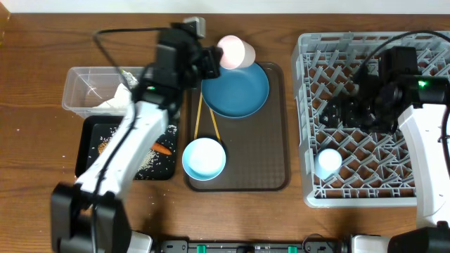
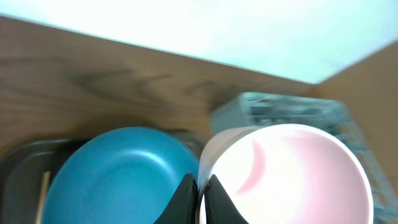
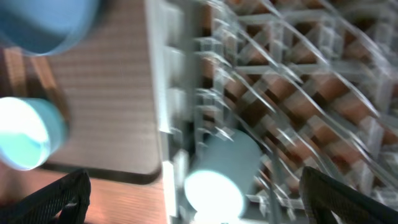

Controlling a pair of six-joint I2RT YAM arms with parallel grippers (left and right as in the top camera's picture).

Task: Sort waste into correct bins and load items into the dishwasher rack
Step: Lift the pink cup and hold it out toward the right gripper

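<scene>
At the right side of the table, the dishwasher rack [image 1: 373, 63] holds one item so far, the light-blue cup [image 1: 328, 162], which lies on its side among the pegs near the front-left corner. The rest of the lattice shows bare. The right gripper [image 3: 194, 175] hangs just above that cup with its jaws spread fully wide and nothing between them. The cup rests on the rack alone, so this loading step is judged complete. On the brown serving tray [image 1: 274, 140] in the middle, the blue plate [image 1: 235, 90] sits at the back and the white-inside bowl [image 1: 204, 157] at the front, both unloaded. To the left, the clear tub [image 1: 84, 77] contains the crumpled napkin [image 1: 116, 100]. The black tray [image 1: 88, 165] carries the scattered rice [image 1: 144, 161] and the carrot [image 1: 163, 148], so the sorting looks largely done, though the wrapper cannot be made out with certainty. The pink cup [image 2: 292, 168] is at the back edge of the serving tray, just beside the plate. The left gripper [image 2: 200, 186] is pinched tight on its rim — one finger inside, one outside. Whether the cup is clear of the tray cannot be told. The chopsticks [image 1: 200, 119] lie on the serving tray between plate and bowl, untouched. Outstanding by this reckoning are the pink cup in hand, then the plate, bowl and chopsticks — one of five items racked.
</scene>
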